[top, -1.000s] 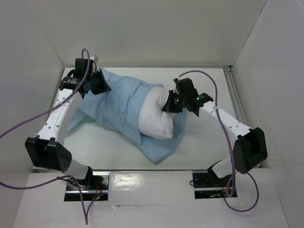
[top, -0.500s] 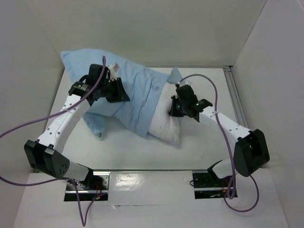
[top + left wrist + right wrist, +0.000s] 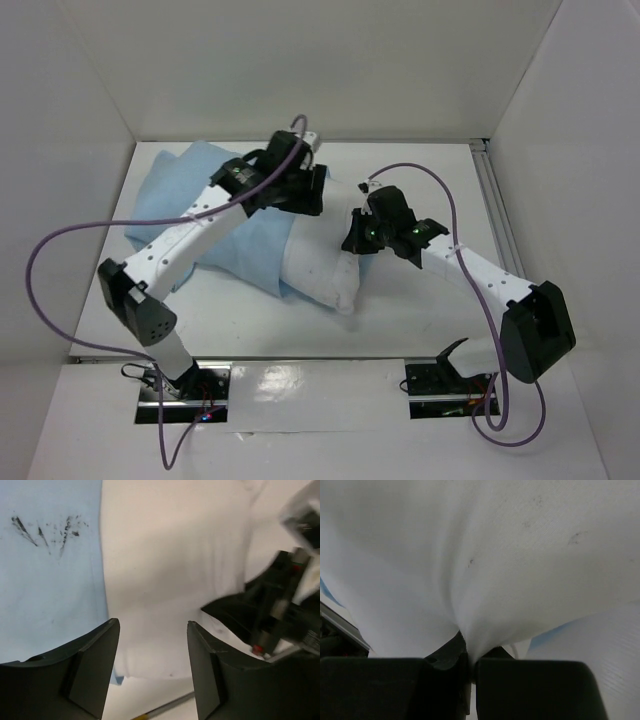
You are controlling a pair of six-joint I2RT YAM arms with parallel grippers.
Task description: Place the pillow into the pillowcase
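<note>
Left claw (image 3: 152, 625) now above pillow (image 3: 170, 555)

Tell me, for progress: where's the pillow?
Top view, mid-table: the pillow lies partly inside the pillowcase on its left; the right gripper pinches its bare right end.

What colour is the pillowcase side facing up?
The pillowcase is light blue, clearest in the top external view.
</note>
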